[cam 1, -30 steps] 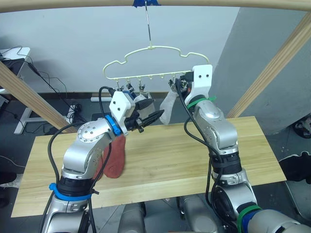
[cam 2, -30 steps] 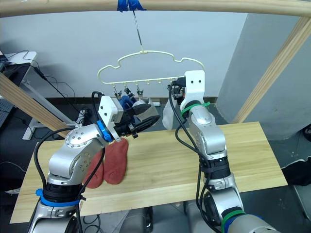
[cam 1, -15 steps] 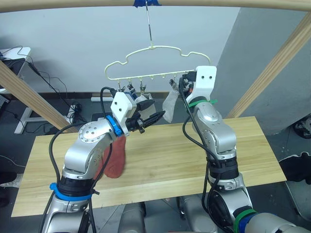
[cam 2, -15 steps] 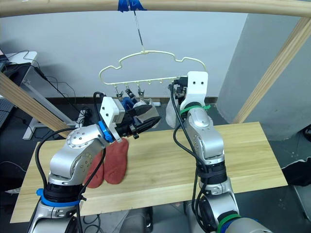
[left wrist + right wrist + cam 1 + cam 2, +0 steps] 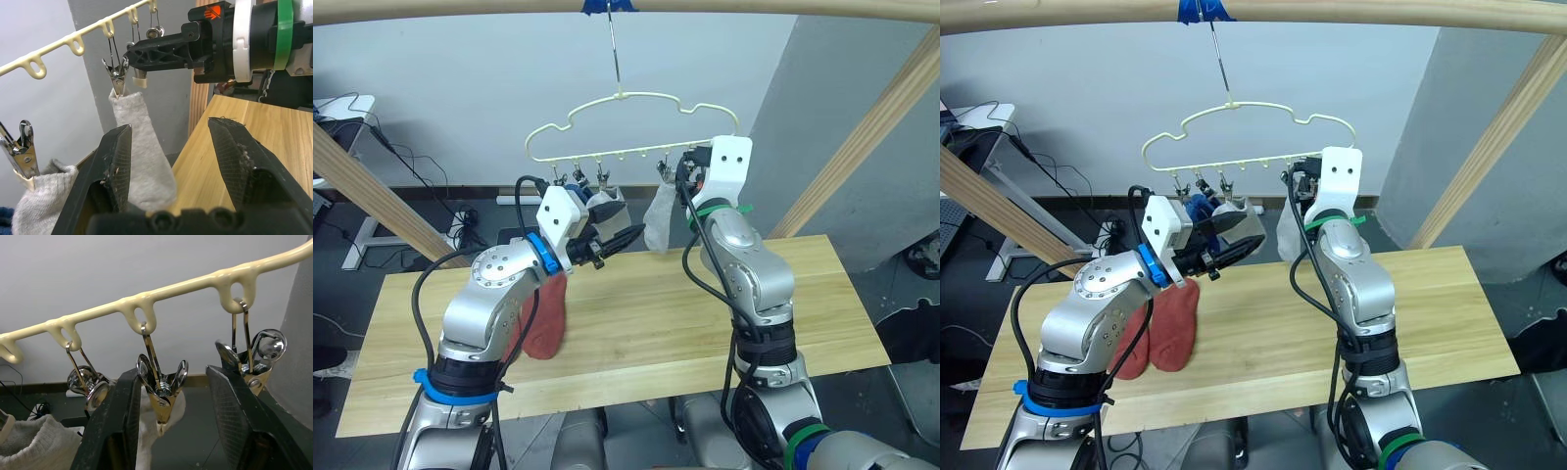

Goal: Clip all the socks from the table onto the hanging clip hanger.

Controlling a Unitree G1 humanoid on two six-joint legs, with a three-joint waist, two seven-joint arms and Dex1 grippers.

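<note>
**A:** Setting: a grey wall, a frame of wooden beams and, below, the plank table [image 5: 636, 323]. What do we read off the hanger [image 5: 626, 95]?

**B:** It hangs by its hook from the top beam, well above the table. We see one grey sock [image 5: 658, 217] hanging from a clip near its right end. A second grey sock [image 5: 39, 210] is on a clip further left, with blue fabric [image 5: 1197, 206] beside it. We cannot tell whether that blue is one sock or two.

**A:** And on the table?

**B:** Two red socks [image 5: 1173, 328] lie side by side at the left, partly under the left arm — unclipped.

**A:** The tools?

**B:** The left gripper [image 5: 169, 125] is raised in front of the hung socks. Its fingers are apart and nothing is between them. The right gripper [image 5: 171, 372] is up at the clip row, fingers likewise apart, standing either side of a metal clip [image 5: 161, 382]. We cannot tell whether they touch it. Pale fabric hangs just below that clip, but we take it to be an empty one beside the one bearing the right-hand grey sock.

**A:** Progress, then?

**B:** We judge the task well past half. The grey pair is up and the blue appears to be up too — the red pair is what is left. Empty loops and clips show along the bar, so there is room. The likely next step is for a gripper to go down to the table for a red sock, but neither is reaching for one here.
</note>
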